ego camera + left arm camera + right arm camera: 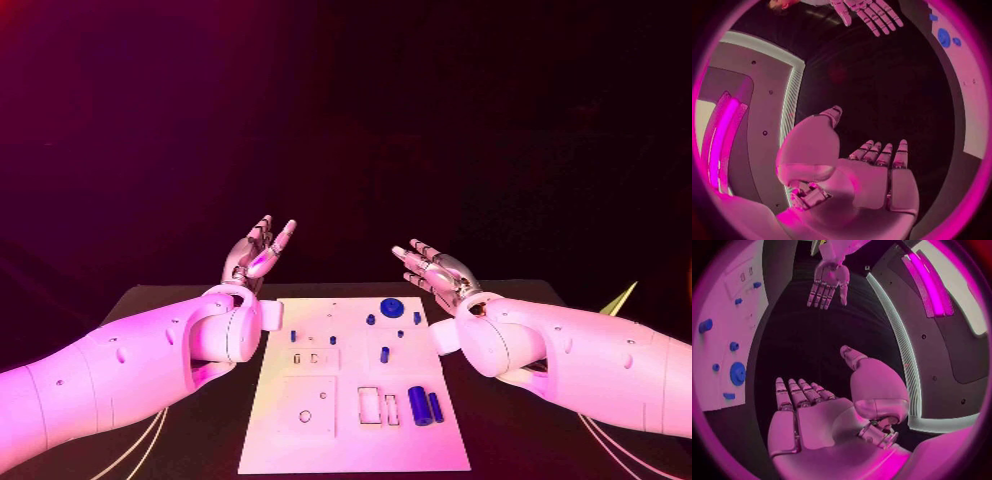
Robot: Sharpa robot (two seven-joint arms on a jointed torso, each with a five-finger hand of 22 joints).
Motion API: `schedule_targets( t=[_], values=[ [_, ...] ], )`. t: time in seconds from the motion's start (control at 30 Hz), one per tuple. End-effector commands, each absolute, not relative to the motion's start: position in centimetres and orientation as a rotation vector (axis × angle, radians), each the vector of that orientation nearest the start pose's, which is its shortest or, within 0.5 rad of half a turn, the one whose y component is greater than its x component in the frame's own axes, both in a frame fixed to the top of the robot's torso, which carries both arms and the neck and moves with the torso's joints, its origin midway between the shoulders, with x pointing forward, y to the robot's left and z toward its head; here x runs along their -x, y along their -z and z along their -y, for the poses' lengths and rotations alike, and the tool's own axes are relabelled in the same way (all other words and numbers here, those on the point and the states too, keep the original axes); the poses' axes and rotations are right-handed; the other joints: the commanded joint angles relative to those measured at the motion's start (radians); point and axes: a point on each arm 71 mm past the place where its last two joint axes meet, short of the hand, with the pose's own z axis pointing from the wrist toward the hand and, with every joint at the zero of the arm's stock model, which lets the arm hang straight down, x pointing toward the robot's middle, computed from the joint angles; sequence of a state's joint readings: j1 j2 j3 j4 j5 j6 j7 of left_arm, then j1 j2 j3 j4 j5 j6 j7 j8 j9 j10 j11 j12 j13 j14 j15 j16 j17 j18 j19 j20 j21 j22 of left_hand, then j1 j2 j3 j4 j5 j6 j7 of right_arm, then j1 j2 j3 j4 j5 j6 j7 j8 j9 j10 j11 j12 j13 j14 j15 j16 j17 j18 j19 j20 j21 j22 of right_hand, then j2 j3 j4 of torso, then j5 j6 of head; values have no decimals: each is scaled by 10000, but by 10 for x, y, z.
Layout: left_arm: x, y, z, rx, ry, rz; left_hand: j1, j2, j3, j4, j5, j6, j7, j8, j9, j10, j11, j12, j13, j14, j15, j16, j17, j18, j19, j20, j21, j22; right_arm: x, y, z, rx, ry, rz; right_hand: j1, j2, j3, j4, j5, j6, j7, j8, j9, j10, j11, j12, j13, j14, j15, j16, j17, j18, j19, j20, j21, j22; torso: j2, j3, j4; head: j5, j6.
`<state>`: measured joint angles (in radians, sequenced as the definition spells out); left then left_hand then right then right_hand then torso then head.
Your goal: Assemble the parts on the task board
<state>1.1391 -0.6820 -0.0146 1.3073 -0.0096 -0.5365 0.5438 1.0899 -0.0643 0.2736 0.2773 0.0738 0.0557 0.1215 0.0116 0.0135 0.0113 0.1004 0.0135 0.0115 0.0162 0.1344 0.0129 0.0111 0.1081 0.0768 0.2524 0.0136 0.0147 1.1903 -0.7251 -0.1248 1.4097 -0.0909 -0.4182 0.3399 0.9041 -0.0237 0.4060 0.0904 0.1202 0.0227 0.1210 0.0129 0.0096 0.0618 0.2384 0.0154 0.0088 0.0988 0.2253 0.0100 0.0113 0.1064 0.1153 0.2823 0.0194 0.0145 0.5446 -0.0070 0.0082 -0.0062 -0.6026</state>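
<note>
The white task board (346, 440) lies flat in the middle of the table, with small blue parts on it: a round disc (392, 307) near its far edge, two cylinders (421, 405) at its near right, and several small pegs between. My left hand (257, 252) is raised above the far left of the board, fingers apart and holding nothing. My right hand (434, 271) hovers above the far right corner, also spread and empty. The left wrist view shows my left hand's bare palm (870, 182); the right wrist view shows my right hand's bare palm (820, 420) and the board (729, 305).
The black table (173, 300) extends around the board on both sides. A yellow-green pointed thing (623, 298) sits at the table's far right edge. White cables (137, 450) run along the table beneath my left arm.
</note>
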Motion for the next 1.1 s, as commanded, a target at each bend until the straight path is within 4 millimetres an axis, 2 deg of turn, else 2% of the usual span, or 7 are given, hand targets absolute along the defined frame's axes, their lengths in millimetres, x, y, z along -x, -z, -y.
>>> schedule_targets(
  t=[0.03, 0.3, 0.43, 0.53, 0.57, 0.67, 1.1],
  values=[
    [-524, 204, -205, 10929, 13570, -11791, 445, -34, 298, 144, 279, 56, 359, 13, 3, 50, 171, -90, -69, -22, 122, -86, -63, 21, 39, 167, 63, 53, -502, 221, 186, -10369, -13684, -15867, 178, -3, 645, -40, 202, 174, 1666, -15, 22, 143, 96, -3, 62, -37, 18, 88, 88, 105, 1, 102, 42, 81, 0, 1, 1, 0, 1],
    [-523, 204, -216, 11032, 13640, -11879, 688, -32, 292, 125, 259, 302, 638, 83, 63, 301, 458, -32, -13, 173, 262, -25, 0, 336, 82, 242, 94, 71, -514, 214, 202, -8201, -12590, -15627, 1715, -368, 740, -1026, 178, 1498, 1694, 460, 383, 1905, 143, 288, 255, 1761, 57, 533, 426, 177, 1068, 104, 365, 246, 31, -43, 64, -24, -145],
    [-523, 203, -222, 11027, 13661, -11878, 1544, -136, 356, 78, 249, 1676, 1149, 529, 371, 1528, 1000, 204, 154, 1358, 607, 360, 308, 627, 779, 416, 377, 222, -516, 209, 208, -7075, -12028, -15332, 2625, -536, 570, -1298, 182, 2944, 1628, 1002, 744, 3964, 104, 558, 377, 3613, -32, 978, 716, 220, 2304, 101, 679, 362, 87, -51, 108, -52, -166],
    [-522, 202, -225, 10983, 13699, -11900, 2403, -249, 564, -173, 236, 3393, 1393, 1167, 761, 3849, 1324, 705, 384, 3593, 949, 1159, 806, 318, 3283, 422, 1420, 730, -518, 206, 211, -6230, -11668, -15239, 3370, -689, 484, -1524, 184, 4810, 1522, 1654, 1154, 6473, 9, 781, 499, 5754, -147, 1412, 986, 386, 4181, 84, 1026, 445, 117, -54, 140, -79, -195],
    [-522, 201, -226, 10969, 13707, -11913, 2653, -298, 672, -272, 231, 4274, 1467, 1512, 964, 5209, 1422, 999, 482, 5551, 909, 1908, 1234, 315, 5161, 406, 2241, 1080, -519, 205, 212, -5881, -11529, -15236, 3569, -734, 481, -1572, 186, 5467, 1477, 1855, 1279, 7397, -57, 832, 545, 6619, -205, 1575, 1083, 475, 4752, 79, 1063, 449, 135, -57, 155, -95, -207],
    [-519, 199, -229, 10828, 13792, -12062, 3232, -503, 1123, -631, 221, 6862, 1324, 2525, 1538, 8346, 1150, 1509, 577, 7873, 458, 2726, 1738, 752, 6859, 323, 2886, 1179, -521, 201, 213, -4564, -11002, -15295, 3888, -878, 564, -1654, 191, 7171, 1329, 2327, 1561, 8505, -268, 781, 559, 7635, -404, 1716, 1135, 681, 6393, 63, 1178, 514, 202, -75, 207, -139, -223],
    [-502, 185, -231, 10163, 14513, -12914, 3507, -1045, 2259, -1318, 177, 7950, 945, 2813, 1742, 10454, 592, 1050, 562, 10278, -312, 3484, 2828, 755, 8935, -529, 4169, 1566, -525, 188, 204, -302, -8903, -16135, 4033, -1485, 1066, -1446, 187, 8690, 877, 2292, 1554, 10129, -780, 513, 563, 9907, -1066, 2088, 1364, 795, 8687, -465, 1106, 583, 633, -176, 419, -417, -272]
  ],
)
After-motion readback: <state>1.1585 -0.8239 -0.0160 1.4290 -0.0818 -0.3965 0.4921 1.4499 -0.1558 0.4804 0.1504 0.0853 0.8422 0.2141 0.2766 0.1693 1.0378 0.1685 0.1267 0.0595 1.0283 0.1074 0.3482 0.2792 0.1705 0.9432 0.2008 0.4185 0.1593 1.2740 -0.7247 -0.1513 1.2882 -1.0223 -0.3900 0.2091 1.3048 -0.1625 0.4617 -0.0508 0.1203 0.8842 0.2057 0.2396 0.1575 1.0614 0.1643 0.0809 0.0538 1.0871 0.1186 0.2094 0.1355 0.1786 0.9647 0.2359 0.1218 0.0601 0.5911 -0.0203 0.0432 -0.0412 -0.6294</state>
